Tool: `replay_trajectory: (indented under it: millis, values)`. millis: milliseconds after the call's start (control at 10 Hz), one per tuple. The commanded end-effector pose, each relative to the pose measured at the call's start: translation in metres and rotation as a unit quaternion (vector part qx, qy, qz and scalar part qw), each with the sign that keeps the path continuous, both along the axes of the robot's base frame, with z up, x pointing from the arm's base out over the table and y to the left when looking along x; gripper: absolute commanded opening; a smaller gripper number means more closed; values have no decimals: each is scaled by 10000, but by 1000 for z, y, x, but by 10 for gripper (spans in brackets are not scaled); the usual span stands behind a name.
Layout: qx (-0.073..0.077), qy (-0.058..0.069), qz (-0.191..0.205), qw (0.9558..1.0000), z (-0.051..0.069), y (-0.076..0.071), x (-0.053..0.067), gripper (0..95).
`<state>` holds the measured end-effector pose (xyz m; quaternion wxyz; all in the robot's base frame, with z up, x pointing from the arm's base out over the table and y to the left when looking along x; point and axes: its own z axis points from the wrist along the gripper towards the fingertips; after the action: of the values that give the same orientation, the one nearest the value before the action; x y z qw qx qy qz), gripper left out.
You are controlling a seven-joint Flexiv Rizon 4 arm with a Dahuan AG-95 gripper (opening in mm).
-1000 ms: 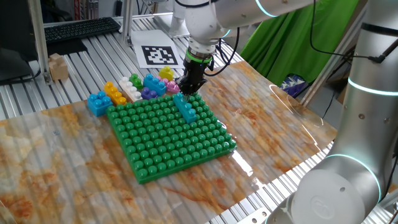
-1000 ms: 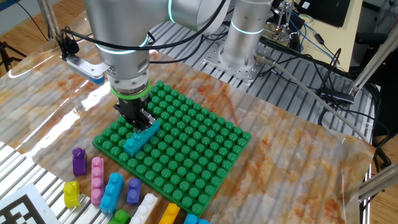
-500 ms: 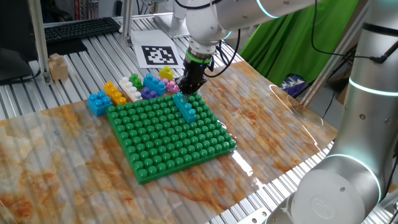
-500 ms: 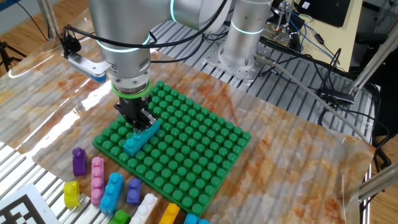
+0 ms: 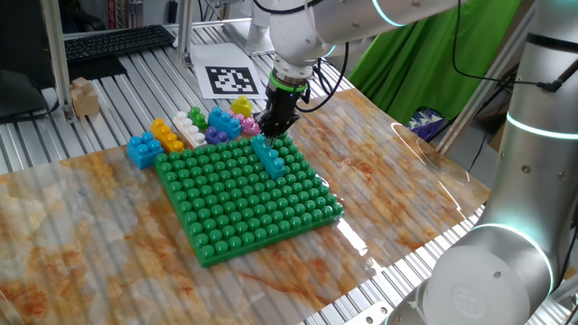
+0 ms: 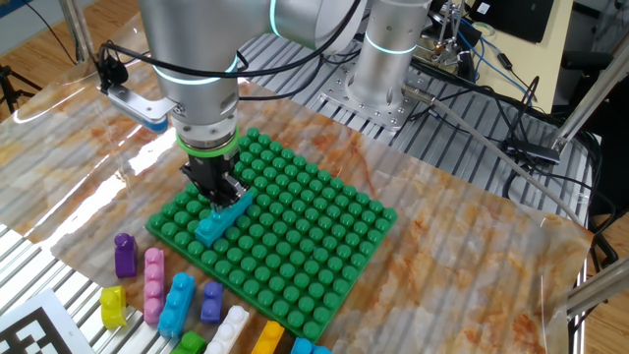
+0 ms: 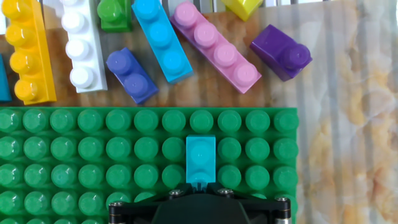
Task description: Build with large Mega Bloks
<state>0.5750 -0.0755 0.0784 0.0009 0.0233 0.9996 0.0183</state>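
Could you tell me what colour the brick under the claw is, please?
Teal: the brick on the green baseplate shows best in the hand view.

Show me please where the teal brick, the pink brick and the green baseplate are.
teal brick [image 7: 200,157]: hand view, on its top stud.
pink brick [image 7: 217,48]: hand view, on a middle stud.
green baseplate [image 6: 324,236]: the other fixed view, on bare studs right of the gripper.

robotics lab. silver slotted aluminium-profile worktop [image 5: 117,86] under orange-and-white marble-patterned sheet, printed black-and-white fiducial marker [image 5: 230,80], black computer keyboard [image 5: 117,41], green fabric backdrop [image 5: 424,54], loose black cables [image 6: 472,74], silver arm base bolted down [image 6: 385,59].
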Motion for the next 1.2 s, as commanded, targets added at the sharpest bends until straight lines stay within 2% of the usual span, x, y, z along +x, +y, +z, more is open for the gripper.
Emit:
replay_trajectory:
  millis: [100,300,500,600,700,900,1100,1200]
  values:
    - [8,6,-16,10000,-15,0,-1,0]
    - [-12,26,-20,10000,-14,0,-1,0]
    - [-29,-4,-14,10000,-23,1,0,0]
    - [-30,-5,-12,10000,-23,1,0,0]
    - [-17,4,-13,10000,-19,1,0,0]
    - [-36,83,8,10000,4,-2,-3,0]
    - [-34,109,26,9999,17,-4,-5,0]
    - [-26,112,18,9999,18,-4,-5,0]
